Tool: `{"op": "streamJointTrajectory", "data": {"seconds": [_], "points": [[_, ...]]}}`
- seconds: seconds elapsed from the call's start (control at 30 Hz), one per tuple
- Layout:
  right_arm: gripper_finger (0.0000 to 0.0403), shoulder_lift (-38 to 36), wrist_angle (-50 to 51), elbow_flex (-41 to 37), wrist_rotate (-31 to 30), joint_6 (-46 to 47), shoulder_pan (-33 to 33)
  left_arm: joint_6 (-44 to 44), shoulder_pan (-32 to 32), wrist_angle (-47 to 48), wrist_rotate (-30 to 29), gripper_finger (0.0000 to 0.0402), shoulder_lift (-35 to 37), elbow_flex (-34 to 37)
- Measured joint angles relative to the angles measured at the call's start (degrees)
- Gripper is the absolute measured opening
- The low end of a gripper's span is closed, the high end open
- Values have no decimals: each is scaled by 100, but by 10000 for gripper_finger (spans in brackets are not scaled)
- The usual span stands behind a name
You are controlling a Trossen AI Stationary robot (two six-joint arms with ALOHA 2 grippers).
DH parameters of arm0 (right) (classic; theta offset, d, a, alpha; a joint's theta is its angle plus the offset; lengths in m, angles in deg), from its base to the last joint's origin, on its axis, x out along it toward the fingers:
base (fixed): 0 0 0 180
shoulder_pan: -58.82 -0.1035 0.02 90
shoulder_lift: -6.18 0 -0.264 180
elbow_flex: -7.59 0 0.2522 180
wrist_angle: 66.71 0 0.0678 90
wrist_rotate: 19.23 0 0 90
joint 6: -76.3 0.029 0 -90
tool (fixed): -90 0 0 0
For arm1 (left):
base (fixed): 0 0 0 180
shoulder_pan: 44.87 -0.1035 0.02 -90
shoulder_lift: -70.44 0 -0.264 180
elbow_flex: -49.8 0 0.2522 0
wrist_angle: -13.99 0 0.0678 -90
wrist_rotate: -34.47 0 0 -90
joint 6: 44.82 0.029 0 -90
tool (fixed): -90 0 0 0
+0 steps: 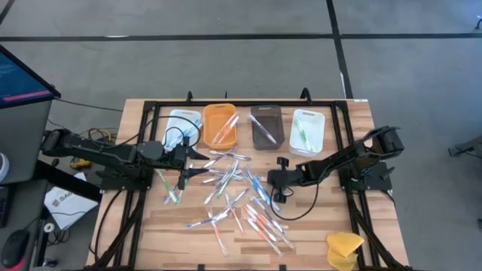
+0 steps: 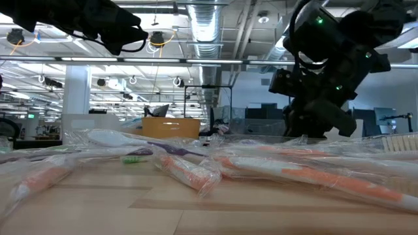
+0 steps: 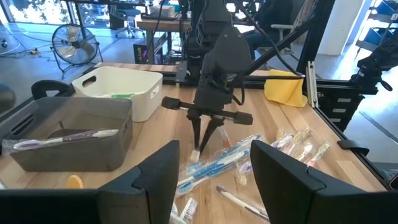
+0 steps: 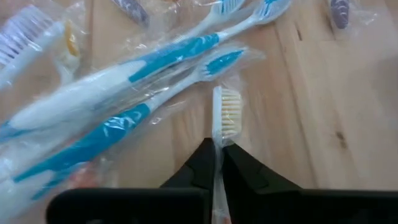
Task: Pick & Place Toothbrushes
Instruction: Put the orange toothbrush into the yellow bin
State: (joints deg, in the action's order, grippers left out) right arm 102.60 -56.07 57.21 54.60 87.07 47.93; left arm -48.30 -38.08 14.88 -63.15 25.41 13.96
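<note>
Wooden slats of the table carry a loose scatter of thin plastic-wrapped toothbrushes with blue, green, red and clear handles, spread across the middle and nearer part of the surface. I have the right gripper down in the right side of that pile, its jaws closed on the handle of a clear toothbrush with cream bristles, whose head sticks out just ahead of the fingertips. Two blue-and-white wrapped toothbrushes lie just beside it, one nearly touching its bristles.

My left gripper hangs above the left part of the pile with its jaws open and nothing between them.

Along the far edge I see four small rectangular trays in a row: a white tray, an orange tray, a brown tray and another white tray, with brushes visible in all four. A yellow sponge-like lump sits at the near right corner, well apart from the pile.
</note>
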Motion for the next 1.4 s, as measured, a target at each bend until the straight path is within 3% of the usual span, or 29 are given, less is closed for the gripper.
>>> {"op": "streamJointTrajectory", "data": {"seconds": [0.17, 0.27, 0.43, 0.57, 0.83, 1.17, 1.4], "points": [[16, 11, 334, 166, -621, -69, -193, 176, -2, -58, 0, 191, 0, 0], [6, -55, 1109, 422, -1037, -80, -359, 277, -2, -155, -2, 191, 0, 0], [6, -252, 2305, 1203, -1836, 315, -669, 281, -2, -233, -2, 191, 0, 0], [6, -416, 2607, 1802, -2239, 216, -985, 281, -2, -281, 68, 191, -10, 0], [4, -660, 1461, 2668, -2521, -1041, -1465, 514, -2, -1178, 638, 191, -364, 2], [2, -662, -1083, 3003, -2400, -3316, -1652, 1222, -2, -3274, 858, 191, -1862, 2], [2, -626, -2046, 3007, -1362, -3686, -1428, 1570, 0, -5052, 1104, 191, -2787, 2]]}}
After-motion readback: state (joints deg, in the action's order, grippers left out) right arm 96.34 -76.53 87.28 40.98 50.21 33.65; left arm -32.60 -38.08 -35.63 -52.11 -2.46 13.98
